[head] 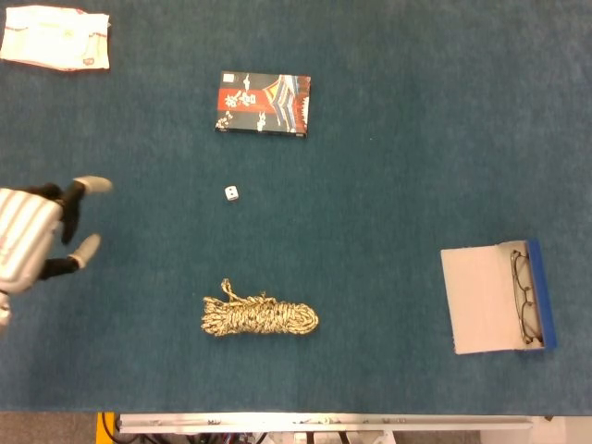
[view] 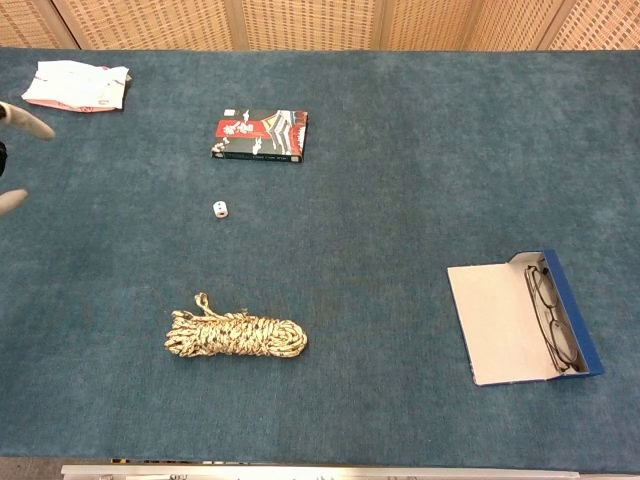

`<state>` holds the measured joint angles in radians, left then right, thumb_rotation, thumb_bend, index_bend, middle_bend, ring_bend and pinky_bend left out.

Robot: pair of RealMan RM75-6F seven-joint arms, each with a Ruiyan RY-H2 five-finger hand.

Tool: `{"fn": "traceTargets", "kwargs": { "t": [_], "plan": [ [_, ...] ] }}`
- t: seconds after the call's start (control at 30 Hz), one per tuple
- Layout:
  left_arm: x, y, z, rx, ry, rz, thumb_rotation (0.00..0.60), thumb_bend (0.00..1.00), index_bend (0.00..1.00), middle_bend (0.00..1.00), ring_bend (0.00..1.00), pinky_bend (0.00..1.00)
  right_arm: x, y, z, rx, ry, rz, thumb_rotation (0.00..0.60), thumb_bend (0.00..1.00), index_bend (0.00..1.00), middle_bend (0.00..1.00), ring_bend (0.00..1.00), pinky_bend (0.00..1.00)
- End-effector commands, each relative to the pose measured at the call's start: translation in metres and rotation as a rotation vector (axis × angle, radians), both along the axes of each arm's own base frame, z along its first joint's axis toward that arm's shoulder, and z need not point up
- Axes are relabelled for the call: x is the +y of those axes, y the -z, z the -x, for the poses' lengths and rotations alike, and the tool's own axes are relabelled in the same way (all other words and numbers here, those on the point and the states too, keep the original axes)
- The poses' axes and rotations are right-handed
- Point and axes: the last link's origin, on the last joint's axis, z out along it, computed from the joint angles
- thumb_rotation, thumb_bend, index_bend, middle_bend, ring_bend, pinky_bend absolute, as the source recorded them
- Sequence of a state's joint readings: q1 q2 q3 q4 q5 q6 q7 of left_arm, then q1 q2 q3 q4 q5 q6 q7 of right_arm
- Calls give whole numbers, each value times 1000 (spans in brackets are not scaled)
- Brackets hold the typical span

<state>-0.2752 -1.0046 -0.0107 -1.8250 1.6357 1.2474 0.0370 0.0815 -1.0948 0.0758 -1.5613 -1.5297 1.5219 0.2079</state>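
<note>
Left robot hand (head: 35, 242) is seen at the left edge of the head view, above the blue tabletop (head: 398, 148), its fingers (head: 90, 185) spread apart and pointing right, with nothing held. In the chest view only 2 of its fingertips (view: 28, 122) are shown at the left edge. The right robot hand is not shown in either view.

Nearest to the hand, a small white die (head: 231, 193) is seen lying on the tabletop, to the right of the fingertips and clearly apart from them. A coil of tan rope (head: 260, 316) is seen nearer the front edge, below and to the right of the hand, also apart from it. A flat box printed in red and black (head: 264, 104) is placed beyond the die. A white crumpled packet (head: 54, 37) is seen in the far left corner. At the right side, well apart from the hand, an open blue case (head: 546, 296) is shown with a pair of glasses (head: 524, 296) lying in it.
</note>
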Motion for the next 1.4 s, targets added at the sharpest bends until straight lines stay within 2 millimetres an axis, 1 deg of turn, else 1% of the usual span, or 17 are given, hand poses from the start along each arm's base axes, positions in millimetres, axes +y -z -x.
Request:
{"fn": "traceTargets", "kwargs": {
  "t": [0.03, 0.1, 0.2, 0.3, 0.43, 0.57, 0.77, 1.1, 1.4],
  "plan": [
    [7, 6, -18, 42, 31, 79, 600, 786, 307, 968, 709, 793, 2, -5, 1, -10, 5, 20, 600, 92, 244, 214, 174, 443],
    [12, 11, -24, 55, 37, 89, 600, 868, 356, 1000, 793, 867, 2, -8, 3, -6, 14, 47, 600, 93, 244, 218, 174, 443],
    [18, 18, -32, 66, 35, 101, 600, 953, 393, 1000, 881, 965, 2, -11, 5, -3, 27, 78, 600, 94, 244, 223, 173, 443],
    [22, 26, -39, 71, 28, 119, 600, 999, 397, 1000, 937, 1000, 1, -13, 7, -8, 38, 78, 600, 94, 244, 224, 174, 443],
    [27, 38, -44, 71, 2, 158, 600, 1000, 367, 1000, 991, 1000, 2, -14, 7, -17, 38, 76, 600, 95, 245, 225, 174, 443],
    [32, 53, -47, 79, -10, 193, 600, 1000, 356, 1000, 1000, 1000, 6, -17, 8, -31, 36, 86, 600, 94, 244, 225, 173, 442],
    [35, 75, -47, 100, -28, 233, 600, 1000, 354, 1000, 1000, 1000, 12, -22, 9, -46, 40, 112, 600, 95, 244, 229, 174, 443],
    [43, 91, -47, 100, -57, 257, 600, 1000, 304, 1000, 1000, 1000, 13, -28, 12, -51, 69, 135, 600, 96, 245, 231, 174, 442],
    [45, 110, -44, 105, -77, 300, 600, 1000, 304, 1000, 1000, 1000, 17, -34, 13, -70, 69, 152, 600, 97, 244, 236, 173, 443]
  ]
}}
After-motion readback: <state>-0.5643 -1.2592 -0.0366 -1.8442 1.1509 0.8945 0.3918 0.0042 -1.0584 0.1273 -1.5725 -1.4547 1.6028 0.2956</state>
